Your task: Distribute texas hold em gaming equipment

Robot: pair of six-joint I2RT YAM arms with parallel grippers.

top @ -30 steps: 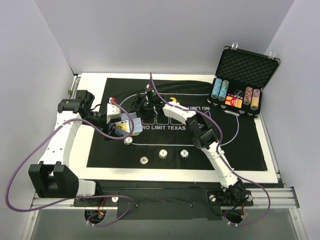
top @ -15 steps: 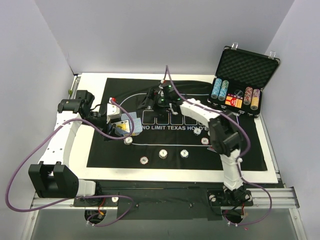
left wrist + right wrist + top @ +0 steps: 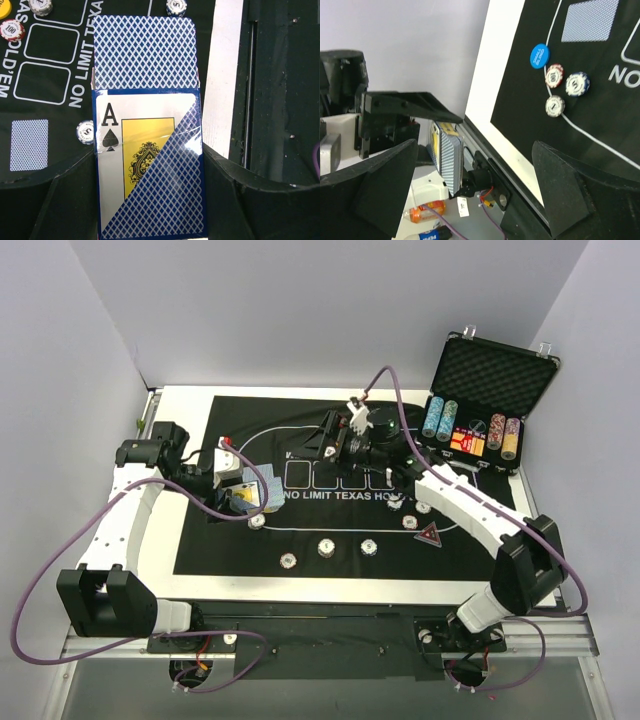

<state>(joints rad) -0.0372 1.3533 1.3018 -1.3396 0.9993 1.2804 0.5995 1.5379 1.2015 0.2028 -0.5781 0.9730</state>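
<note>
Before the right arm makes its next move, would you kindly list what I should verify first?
1. Left jaws shut on the card box: ok.
2. Blue-backed cards protruding from the box's open end: ok.
3. Right jaws open, nothing between them: ok.
4. Red triangle marker lying on the mat, clear of the right arm: ok.
5. Number of cards left in the box: cannot tell.

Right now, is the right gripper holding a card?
No, the right gripper has its fingers wide apart with nothing between them; only the mat and chips lie beyond.
</note>
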